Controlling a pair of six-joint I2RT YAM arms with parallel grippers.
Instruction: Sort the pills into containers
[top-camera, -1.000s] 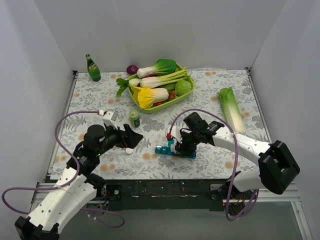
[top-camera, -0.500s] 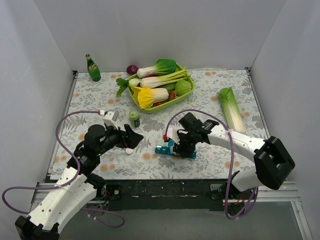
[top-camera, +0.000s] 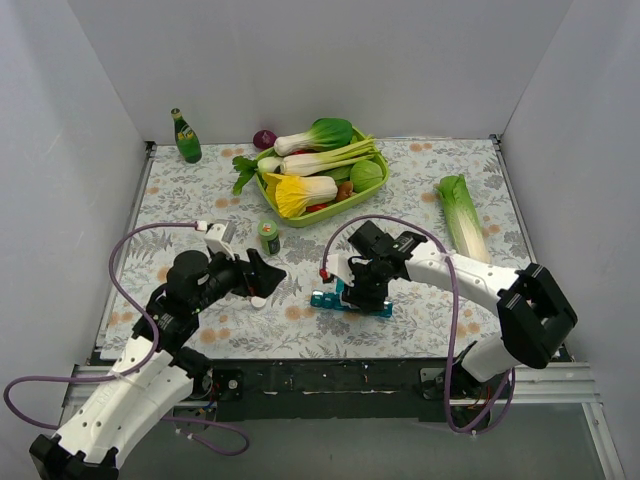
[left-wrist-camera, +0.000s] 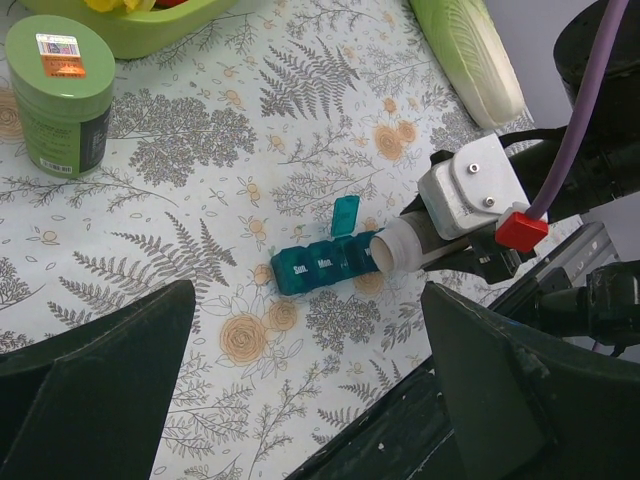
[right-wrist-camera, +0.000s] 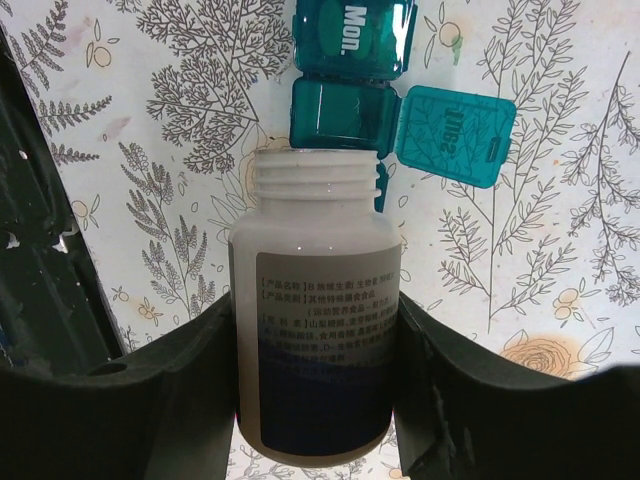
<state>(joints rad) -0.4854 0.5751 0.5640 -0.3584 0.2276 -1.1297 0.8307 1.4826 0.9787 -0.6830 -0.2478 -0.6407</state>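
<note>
Currently the pill organiser (top-camera: 350, 301) lies on the bench (top-camera: 200, 200) near its front edge, between the two arms. The right hand (right-wrist-camera: 315, 392) pinches an uncapped white bottle (right-wrist-camera: 315, 300) by its body, with the bottle mouth just at the open compartment (right-wrist-camera: 340, 118) beside the one marked Mon. That compartment's lid (right-wrist-camera: 450, 135) stands flipped up. The contents of the compartment and the bottle cannot be told. The left hand (left-wrist-camera: 300, 400) hovers spread and empty, to the organiser's left.
</note>
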